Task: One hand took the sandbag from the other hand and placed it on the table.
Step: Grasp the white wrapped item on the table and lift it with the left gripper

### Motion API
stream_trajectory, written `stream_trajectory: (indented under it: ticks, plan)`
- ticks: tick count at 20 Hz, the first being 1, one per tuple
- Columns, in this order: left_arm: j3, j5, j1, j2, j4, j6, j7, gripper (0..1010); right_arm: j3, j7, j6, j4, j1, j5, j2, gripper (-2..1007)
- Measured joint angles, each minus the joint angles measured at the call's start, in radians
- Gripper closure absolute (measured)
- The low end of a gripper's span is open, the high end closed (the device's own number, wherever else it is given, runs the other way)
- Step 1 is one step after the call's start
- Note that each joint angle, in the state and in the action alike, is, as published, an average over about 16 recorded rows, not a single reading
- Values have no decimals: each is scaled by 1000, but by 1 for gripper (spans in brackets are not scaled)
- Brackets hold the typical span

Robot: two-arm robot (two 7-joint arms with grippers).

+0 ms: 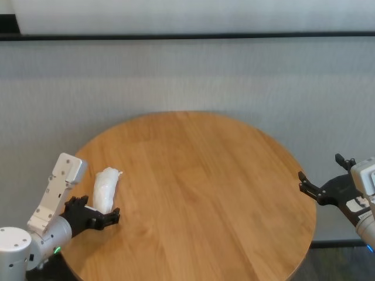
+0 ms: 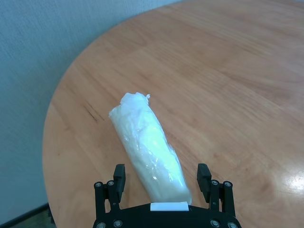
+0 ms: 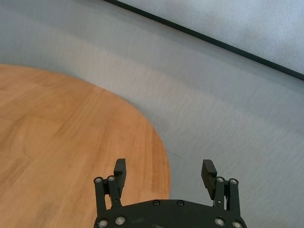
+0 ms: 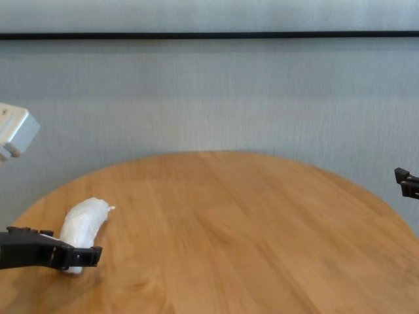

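While the sandbag (image 1: pixel 105 188) lies flat on the round wooden desk (image 1: pixel 199 187), near the desk's left rim, the left gripper (image 2: pixel 161 176) sits at the bag's near end with its fingers (image 2: pixel 119 174) spread wide; one finger stands on each side of the pouch, and whether either touches it cannot be told; in the left wrist view the bag runs away from the gripper across the planks, its crimped tail pointing toward the far left edge; bare wood shows between the bag and the rim on that side. The right gripper (image 3: pixel 164 172) hovers at the desk's right edge, well apart from the bag, its fingers (image 3: pixel 208 171) likewise spread and holding nothing; in the right wrist view one finger is over the wood just inside the rim and the other in front of the grey wall (image 3: pixel 228 123) beyond it; between the two grippers the whole middle and far half of the desk is open wood.
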Motion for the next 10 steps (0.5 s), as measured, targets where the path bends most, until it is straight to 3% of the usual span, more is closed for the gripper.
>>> stream_trajectory:
  ticks: [10]
  plan:
    - [-12,18,-3,-17,23,-14,-20,11,0,0,0,0,0,0,0,5]
